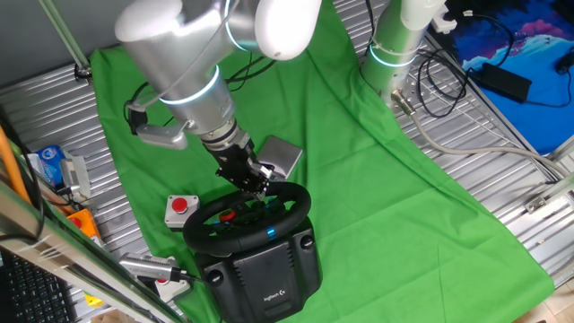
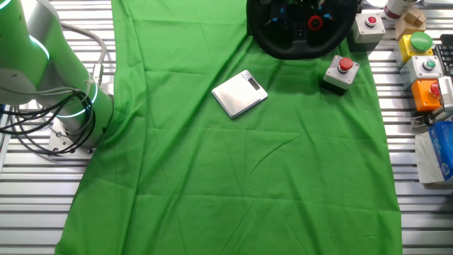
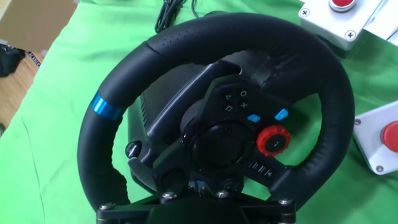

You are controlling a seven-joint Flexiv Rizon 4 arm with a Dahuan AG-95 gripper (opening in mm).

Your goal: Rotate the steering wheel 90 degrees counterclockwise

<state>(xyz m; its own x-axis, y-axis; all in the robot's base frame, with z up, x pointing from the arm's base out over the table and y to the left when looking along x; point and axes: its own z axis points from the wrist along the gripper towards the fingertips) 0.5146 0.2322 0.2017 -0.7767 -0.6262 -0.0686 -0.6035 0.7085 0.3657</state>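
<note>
One steering wheel [image 1: 249,218], black, thick-rimmed, on a bulky black base with a white logo, sits at lower centre of one fixed view and at the top edge of the other fixed view [image 2: 301,28]. In the hand view the steering wheel [image 3: 217,118] fills the frame, with a blue stripe on the rim at left, and a red dial and two blue buttons on the hub, right of centre.

One hand [image 1: 254,182], black, on a silver arm, is at the far rim of the wheel in one fixed view; whether it is open or clamped on the rim cannot be told.

One green cloth [image 2: 233,177] covers the table [image 2: 28,205].

One flat silver device [image 2: 239,93] lies on the cloth, near the wheel.

Two small grey boxes with red buttons stand just beside the wheel; one appears at centre left in one fixed view [image 1: 180,209].
</note>
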